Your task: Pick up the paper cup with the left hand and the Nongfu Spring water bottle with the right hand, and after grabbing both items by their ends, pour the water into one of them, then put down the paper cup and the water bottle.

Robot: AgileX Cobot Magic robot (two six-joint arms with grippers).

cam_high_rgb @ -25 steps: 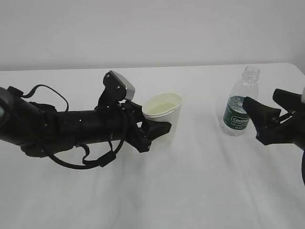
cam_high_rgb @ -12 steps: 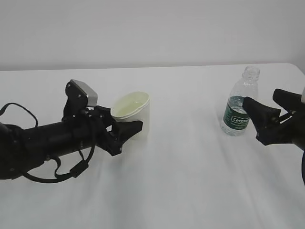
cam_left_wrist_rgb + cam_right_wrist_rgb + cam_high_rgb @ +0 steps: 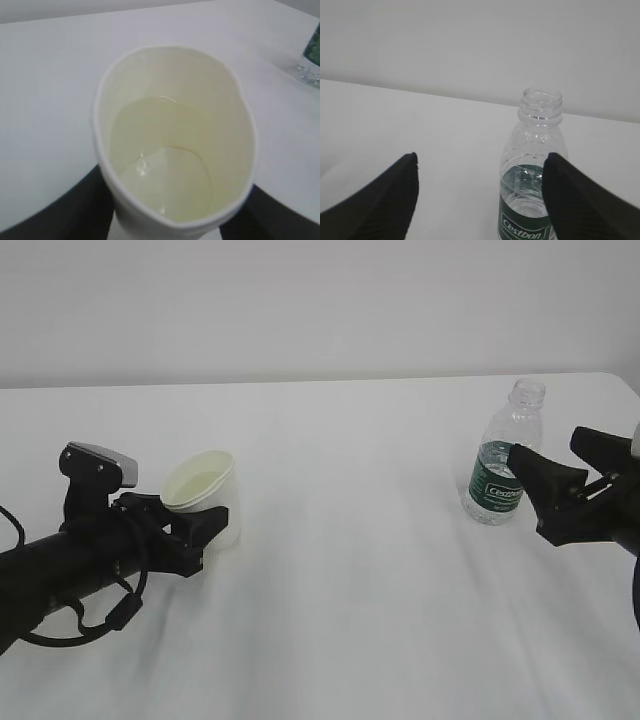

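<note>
White worktop (image 3: pixel 360 620) fills the scene, running back to a pale wall. On its left side lies the largest thing on it — the black left arm (image 3: pixel 60 570), stretched low with a looping cable and a grey plate on top. Its gripper (image 3: pixel 205 530) pinches the cup (image 3: pixel 205 502) around its middle, one finger on each side; the cup tilts slightly, its mouth leaning toward the arm. From the left wrist view the cup's rim looks squeezed into an oval, and dark fingers (image 3: pixel 75 210) show at both lower corners beside its wall. Whether the cup's base touches the worktop cannot be told.

At the right edge the right gripper (image 3: pixel 560 485) hangs just beside the bottle (image 3: pixel 505 455), its fingers spread wide and holding nothing. In the right wrist view the two black fingertips (image 3: pixel 385 195) stand well apart, with the bottle upright beyond them, nearer the right-hand one. That bottle is clear, ribbed and uncapped, with a dark green label around its lower half, and it stands on the worktop well apart from the cup.

Smallest of all is the water (image 3: pixel 165 180) — a shallow clear pool in the cup's cream bottom. A little liquid also shows low in the bottle.
</note>
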